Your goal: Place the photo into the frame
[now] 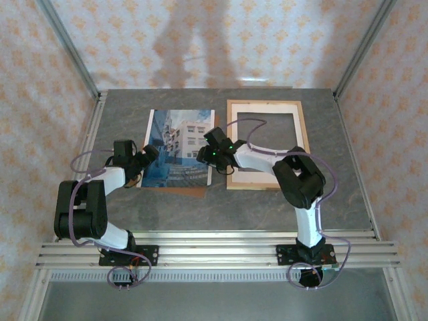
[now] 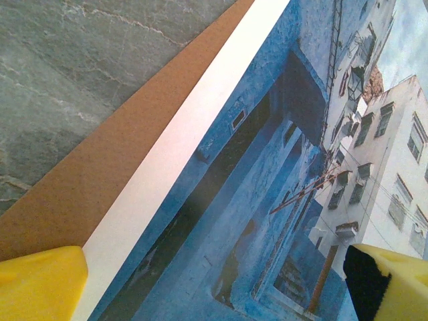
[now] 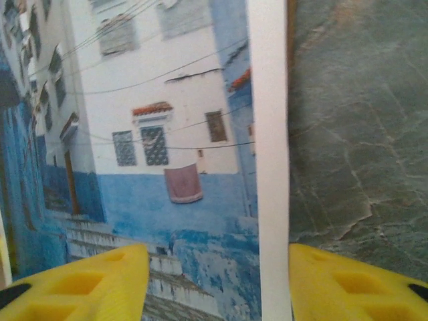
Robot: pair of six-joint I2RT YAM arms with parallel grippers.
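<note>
The photo, a print of a white building and blue walls, lies face up on a brown backing board left of centre. The light wood frame lies to its right with a cream mat in it. My left gripper hovers open over the photo's lower left part, its yellow fingers wide apart near the white border. My right gripper is at the photo's right edge, one finger over the print, the other over the table, jaws apart around the white border.
The grey stone-patterned table lies bare between the photo and the frame. The brown board sticks out past the photo's left border. Patterned walls and metal rails close in the table on all sides.
</note>
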